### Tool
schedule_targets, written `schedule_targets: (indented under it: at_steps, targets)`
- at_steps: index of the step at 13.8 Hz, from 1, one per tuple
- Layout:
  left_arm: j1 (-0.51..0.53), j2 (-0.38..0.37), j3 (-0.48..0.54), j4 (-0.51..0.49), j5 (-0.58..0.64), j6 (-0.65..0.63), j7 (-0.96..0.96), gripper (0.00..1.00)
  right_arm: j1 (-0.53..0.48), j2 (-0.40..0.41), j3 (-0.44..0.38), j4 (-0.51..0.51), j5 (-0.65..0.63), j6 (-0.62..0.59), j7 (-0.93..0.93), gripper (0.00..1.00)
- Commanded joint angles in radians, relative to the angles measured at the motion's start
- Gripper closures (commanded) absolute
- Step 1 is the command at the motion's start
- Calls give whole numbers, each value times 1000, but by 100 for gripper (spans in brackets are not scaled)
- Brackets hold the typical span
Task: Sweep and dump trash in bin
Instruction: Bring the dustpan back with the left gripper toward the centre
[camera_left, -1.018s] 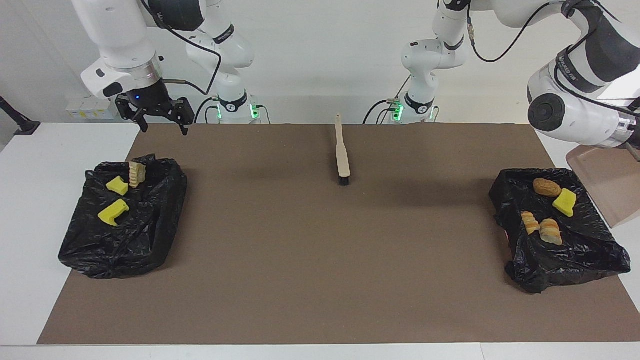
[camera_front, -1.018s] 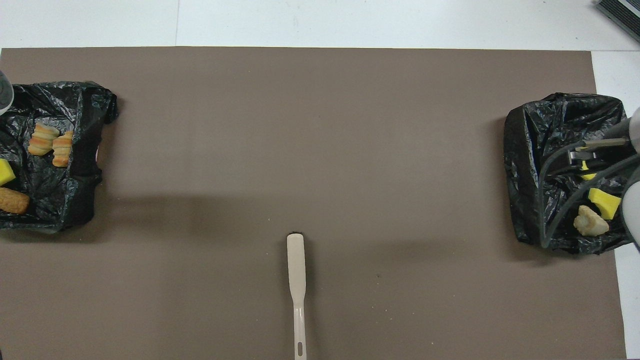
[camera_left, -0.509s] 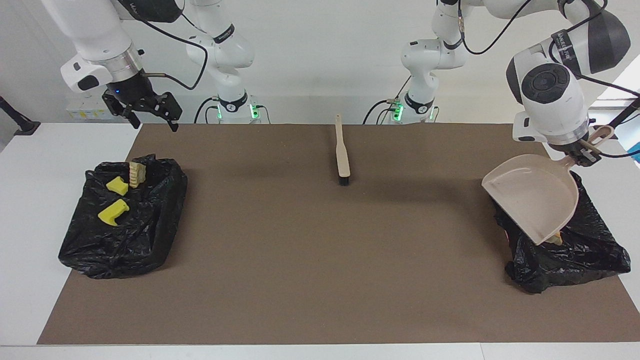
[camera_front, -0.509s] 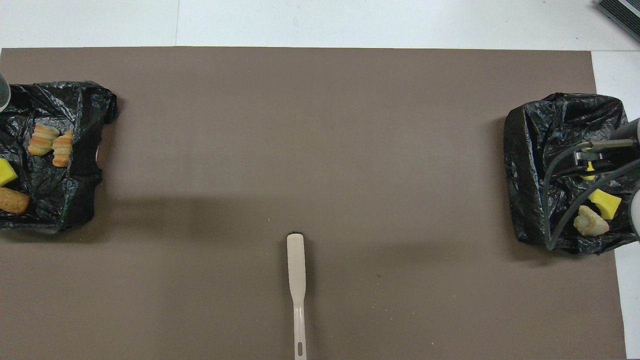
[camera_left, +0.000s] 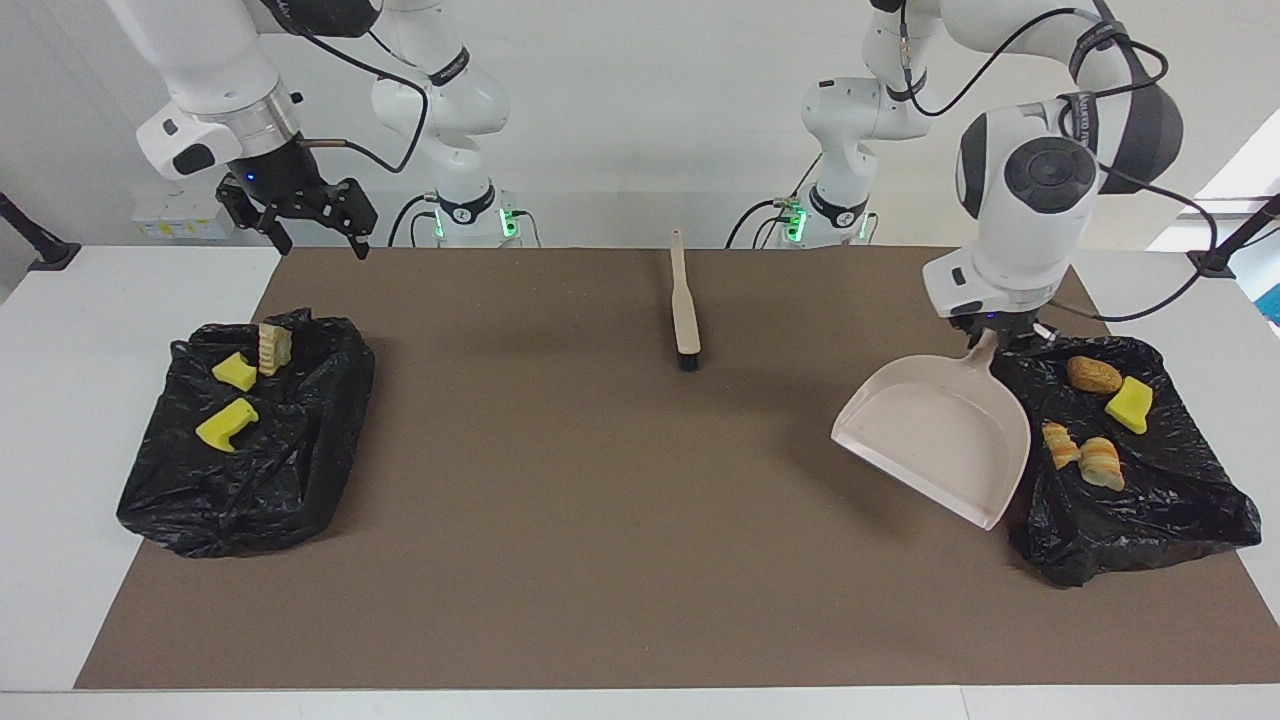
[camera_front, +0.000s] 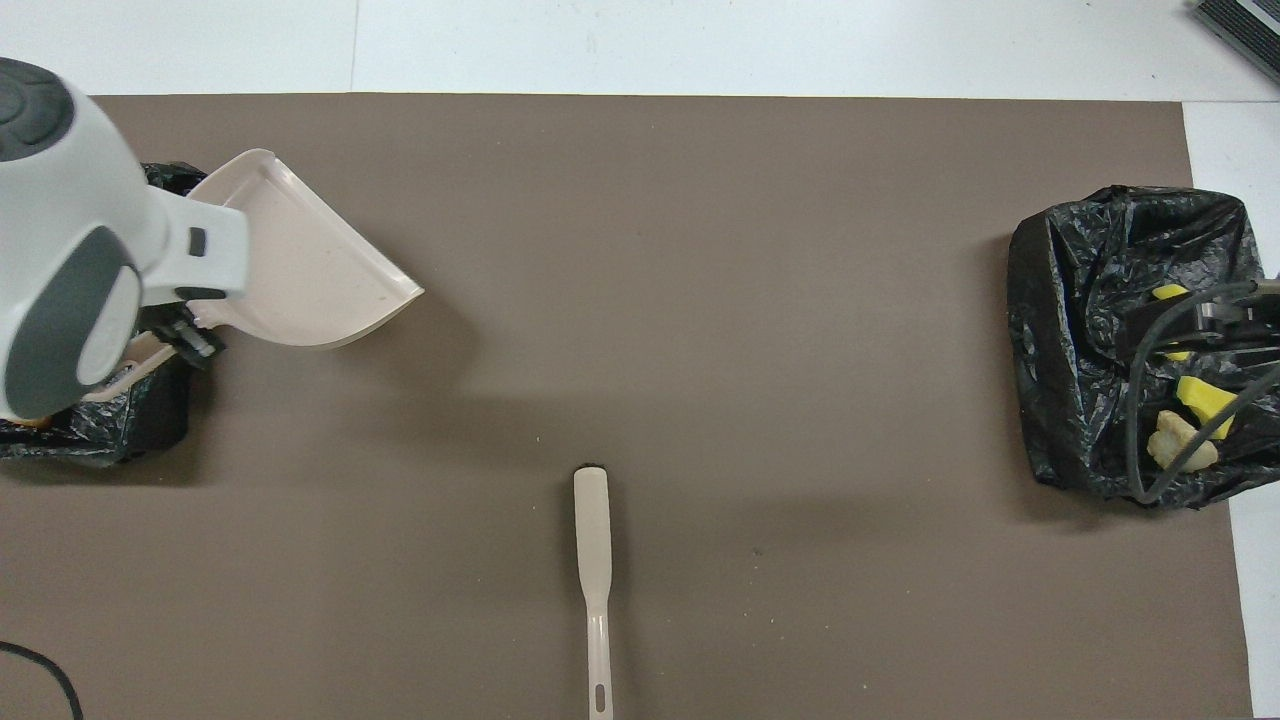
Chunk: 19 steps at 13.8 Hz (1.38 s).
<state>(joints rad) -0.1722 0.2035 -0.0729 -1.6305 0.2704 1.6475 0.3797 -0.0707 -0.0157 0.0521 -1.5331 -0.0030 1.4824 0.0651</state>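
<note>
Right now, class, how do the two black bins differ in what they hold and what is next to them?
The bin at the left arm's end holds four scraps; the bin at the right arm's end holds three. The first has the dustpan beside it, held by the left gripper; the second has nothing beside it. Both are black-lined.

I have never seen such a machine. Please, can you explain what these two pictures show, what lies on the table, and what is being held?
These are two white robot arms at one table. One picture looks at them from across the table; the other looks down from above their end.

On the brown mat lie a beige brush and two bins lined with black bags. The bin at the right arm's end holds three scraps; the bin at the left arm's end holds four.

The left hand is shut on the handle of a beige dustpan, held beside its bin. The right hand waits open and empty, in the air near the mat's corner.
</note>
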Motion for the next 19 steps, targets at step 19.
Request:
schedule_targets:
  at_steps: [19]
  targets:
    - [-386, 277, 16, 83, -258, 403, -823, 100, -9, -24, -1, -29, 18, 16, -2, 0]
